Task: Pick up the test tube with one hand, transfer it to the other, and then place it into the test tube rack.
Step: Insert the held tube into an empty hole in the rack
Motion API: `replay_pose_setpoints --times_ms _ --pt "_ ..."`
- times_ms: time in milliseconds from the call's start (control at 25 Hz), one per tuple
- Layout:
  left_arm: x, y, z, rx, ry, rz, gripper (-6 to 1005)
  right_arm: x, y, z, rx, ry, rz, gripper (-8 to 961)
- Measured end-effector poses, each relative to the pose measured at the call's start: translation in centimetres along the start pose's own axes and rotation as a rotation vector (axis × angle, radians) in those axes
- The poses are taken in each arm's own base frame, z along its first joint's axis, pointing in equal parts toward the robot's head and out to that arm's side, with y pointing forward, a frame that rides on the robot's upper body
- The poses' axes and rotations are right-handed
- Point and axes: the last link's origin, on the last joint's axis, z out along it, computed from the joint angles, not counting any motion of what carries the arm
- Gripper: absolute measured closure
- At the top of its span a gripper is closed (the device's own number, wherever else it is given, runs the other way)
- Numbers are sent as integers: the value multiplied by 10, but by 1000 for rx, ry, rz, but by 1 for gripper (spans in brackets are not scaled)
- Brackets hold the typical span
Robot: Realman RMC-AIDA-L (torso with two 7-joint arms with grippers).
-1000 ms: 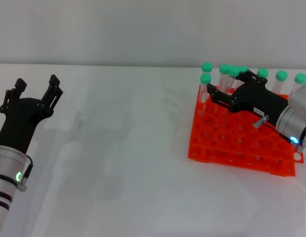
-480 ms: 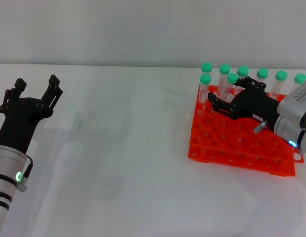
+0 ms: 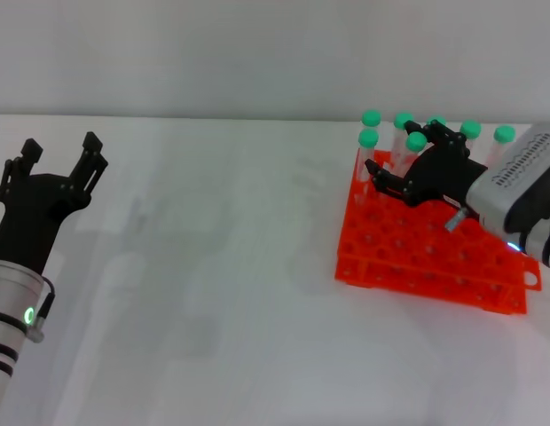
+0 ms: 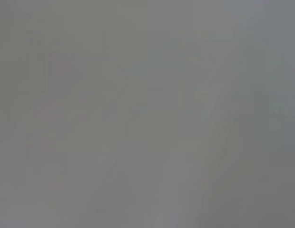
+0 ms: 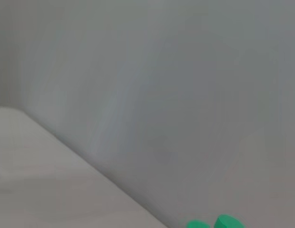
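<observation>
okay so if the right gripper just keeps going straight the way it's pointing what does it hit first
Probably the test tube right at the right gripper fingertips, standing in the test tube rack; beyond it, the capped tube at the rack's far left corner. Depth from the head view is uncertain.

A white table (image 3: 222,293) fills the lower part of the head view, and behind it a plain pale grey wall (image 3: 213,53) runs across the top.
</observation>
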Motion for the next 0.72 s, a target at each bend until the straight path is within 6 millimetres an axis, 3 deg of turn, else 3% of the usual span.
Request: replay_pose_setpoints --times_ms 400,720 --pt "0 -1 0 3 1 1 109 -5 5 -8 -5 -52 -27 174" --pt "1 -2 3 1 -1 9 109 -7 -5 -18 40 -116 19 175"
